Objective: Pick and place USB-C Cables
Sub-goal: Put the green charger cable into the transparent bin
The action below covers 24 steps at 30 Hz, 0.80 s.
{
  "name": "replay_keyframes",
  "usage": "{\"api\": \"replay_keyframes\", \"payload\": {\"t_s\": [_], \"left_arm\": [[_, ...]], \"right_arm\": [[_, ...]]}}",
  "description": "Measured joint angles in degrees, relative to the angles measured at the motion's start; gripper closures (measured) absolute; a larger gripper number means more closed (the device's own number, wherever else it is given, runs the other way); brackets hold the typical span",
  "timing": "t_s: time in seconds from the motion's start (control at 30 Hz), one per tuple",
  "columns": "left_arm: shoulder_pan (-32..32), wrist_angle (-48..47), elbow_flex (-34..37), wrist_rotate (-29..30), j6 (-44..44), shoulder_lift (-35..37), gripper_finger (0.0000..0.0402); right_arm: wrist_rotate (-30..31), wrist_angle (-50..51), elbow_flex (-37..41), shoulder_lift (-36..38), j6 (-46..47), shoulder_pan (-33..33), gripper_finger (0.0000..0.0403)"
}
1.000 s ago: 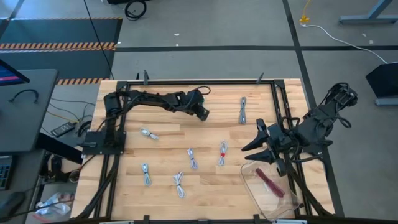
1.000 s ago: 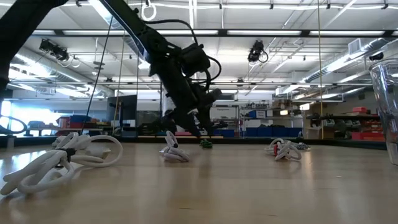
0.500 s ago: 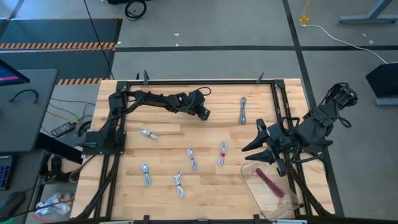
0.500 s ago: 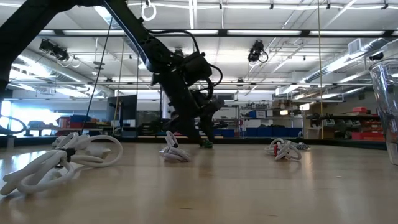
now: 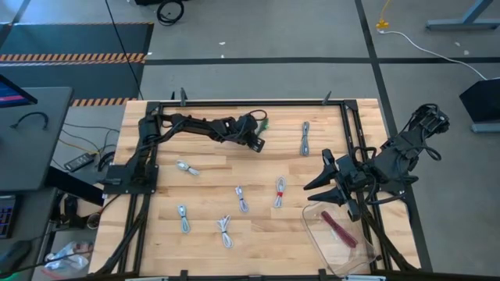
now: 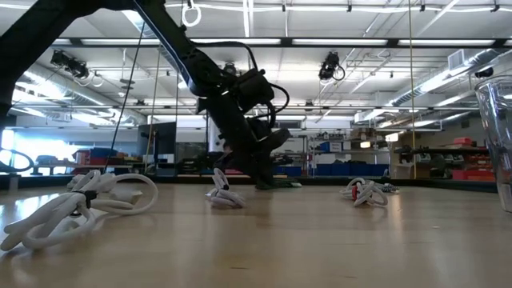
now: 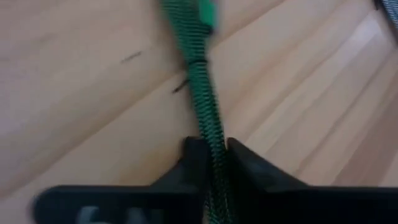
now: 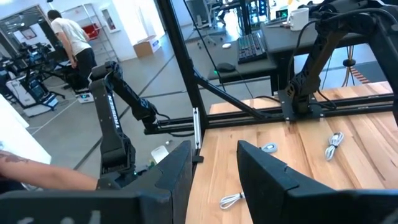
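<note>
Green cable [image 7: 200, 81]: pinched between the left fingers [image 7: 193, 163], its braided length running out ahead of the tips across the wood; it lies low at the table's far side.
Left gripper [image 5: 256, 140]: closed on the green cable, tips down at the tabletop [image 5: 211, 176].
Other cables: a grey one [image 5: 305, 138] to the right of the left fingers, the red-tied one [image 5: 279, 192] and more grey bundles [image 5: 241, 198] nearer the front, all apart from the fingers.
Right gripper [image 5: 334, 184]: fingers partly apart, nothing between them, hanging at the right edge high above the table near the clear tray [image 5: 314, 226].
Tray contents: a dark red cable [image 5: 339, 230].
</note>
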<state>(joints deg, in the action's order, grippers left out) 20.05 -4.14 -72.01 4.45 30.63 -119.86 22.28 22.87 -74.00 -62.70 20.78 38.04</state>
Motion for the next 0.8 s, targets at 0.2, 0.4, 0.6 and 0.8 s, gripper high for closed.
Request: {"api": "replay_keyframes", "payload": {"t_s": [0.2, 0.4, 0.6, 0.8], "left_arm": [[-0.66, -6.56, 0.46, -2.77, -4.01, 3.94, 0.0385], [-3.37, -19.36, 0.30, -3.44, -8.34, 17.31, 0.0392], [-11.47, -29.41, 0.31, 0.53, -9.38, 35.36, 0.0392], [-24.09, -29.75, 0.20, 10.95, -7.43, 51.97, 0.0392]], "right_arm": [[0.71, 0.38, 0.00, 0.00, -1.44, 0.00, 0.0268], [2.20, 1.36, 0.04, -0.07, -3.54, -0.03, 0.0268], [2.21, 1.32, 1.60, -1.74, -7.50, -3.28, 0.0268], [0.75, -1.41, 1.81, -6.96, -9.15, -8.72, 0.0268]]}}
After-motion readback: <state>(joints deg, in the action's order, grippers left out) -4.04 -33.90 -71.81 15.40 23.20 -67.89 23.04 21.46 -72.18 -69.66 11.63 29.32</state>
